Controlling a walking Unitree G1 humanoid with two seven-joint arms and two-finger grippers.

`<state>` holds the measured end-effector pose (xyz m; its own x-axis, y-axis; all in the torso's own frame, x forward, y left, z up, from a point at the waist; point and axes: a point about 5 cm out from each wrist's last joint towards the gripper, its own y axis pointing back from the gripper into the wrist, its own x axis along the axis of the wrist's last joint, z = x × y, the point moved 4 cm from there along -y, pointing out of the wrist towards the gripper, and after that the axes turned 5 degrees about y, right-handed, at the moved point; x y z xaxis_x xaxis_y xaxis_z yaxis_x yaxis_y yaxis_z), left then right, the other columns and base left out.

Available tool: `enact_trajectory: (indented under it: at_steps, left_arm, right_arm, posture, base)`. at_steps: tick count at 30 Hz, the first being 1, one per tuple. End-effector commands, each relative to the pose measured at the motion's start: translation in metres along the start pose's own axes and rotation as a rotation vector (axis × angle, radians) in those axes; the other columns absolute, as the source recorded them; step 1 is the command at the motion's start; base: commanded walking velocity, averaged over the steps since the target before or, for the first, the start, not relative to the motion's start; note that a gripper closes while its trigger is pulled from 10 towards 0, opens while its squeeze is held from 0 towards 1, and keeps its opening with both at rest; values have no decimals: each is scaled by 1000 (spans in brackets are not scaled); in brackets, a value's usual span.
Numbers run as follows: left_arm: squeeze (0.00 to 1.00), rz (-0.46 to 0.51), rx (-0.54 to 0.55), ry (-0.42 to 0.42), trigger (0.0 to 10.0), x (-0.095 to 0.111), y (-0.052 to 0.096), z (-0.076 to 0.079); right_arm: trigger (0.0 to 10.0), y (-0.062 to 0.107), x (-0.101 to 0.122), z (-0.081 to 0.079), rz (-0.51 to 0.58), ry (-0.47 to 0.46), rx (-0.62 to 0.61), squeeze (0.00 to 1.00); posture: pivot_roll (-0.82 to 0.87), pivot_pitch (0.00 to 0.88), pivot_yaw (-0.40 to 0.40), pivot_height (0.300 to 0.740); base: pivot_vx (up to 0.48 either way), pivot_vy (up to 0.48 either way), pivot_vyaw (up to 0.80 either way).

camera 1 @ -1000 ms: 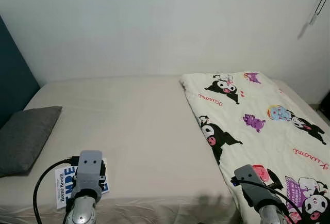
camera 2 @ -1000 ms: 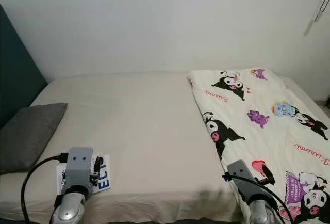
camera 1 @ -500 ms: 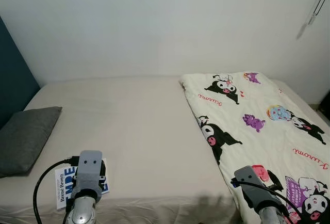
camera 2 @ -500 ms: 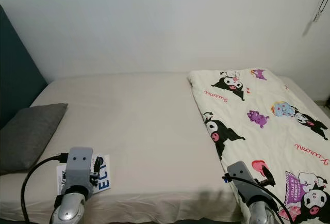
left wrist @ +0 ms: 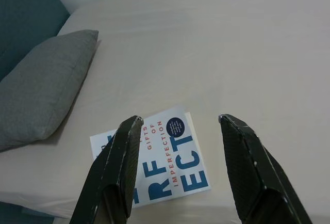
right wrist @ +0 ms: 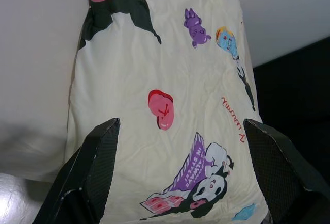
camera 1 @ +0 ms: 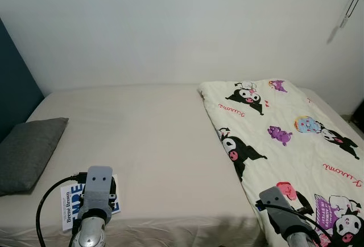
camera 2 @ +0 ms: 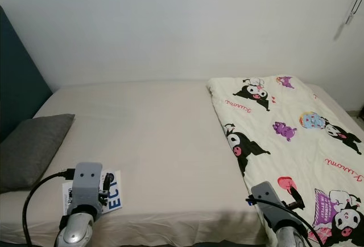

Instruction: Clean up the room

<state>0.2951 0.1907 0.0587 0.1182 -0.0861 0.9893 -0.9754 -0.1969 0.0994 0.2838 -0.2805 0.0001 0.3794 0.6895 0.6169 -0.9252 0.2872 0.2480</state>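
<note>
Starting on the left: a grey pillow (camera 1: 28,153) sits on the bed (camera 1: 153,144), off to the outer side of the left claw (left wrist: 178,126). That claw has its fingers spread apart, hovering right above a white book with blue lettering (left wrist: 165,159) lying flat near the bed's front edge; the book sits between the two fingertips, not touched. Over on the right, the right claw (right wrist: 180,131) is also spread wide, hanging over the cartoon-print blanket (camera 1: 284,139), which lies flat on that side of the bed just beneath it.
</note>
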Motion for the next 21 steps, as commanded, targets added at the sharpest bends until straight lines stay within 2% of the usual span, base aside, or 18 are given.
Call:
enact_trajectory:
  at_steps: [1,21]
  left_arm:
    - [0,-9,3,-17,10000,-4,2,-5]
    - [0,-12,3,-17,10000,-4,2,-5]
  right_arm:
    - [10000,2,-2,0,7,5,2,0]
    - [10000,5,-4,2,7,5,1,0]
  posture:
    - [35,122,18,740]
    - [32,130,21,740]
  base:
    - [0,0,0]
    - [0,0,0]
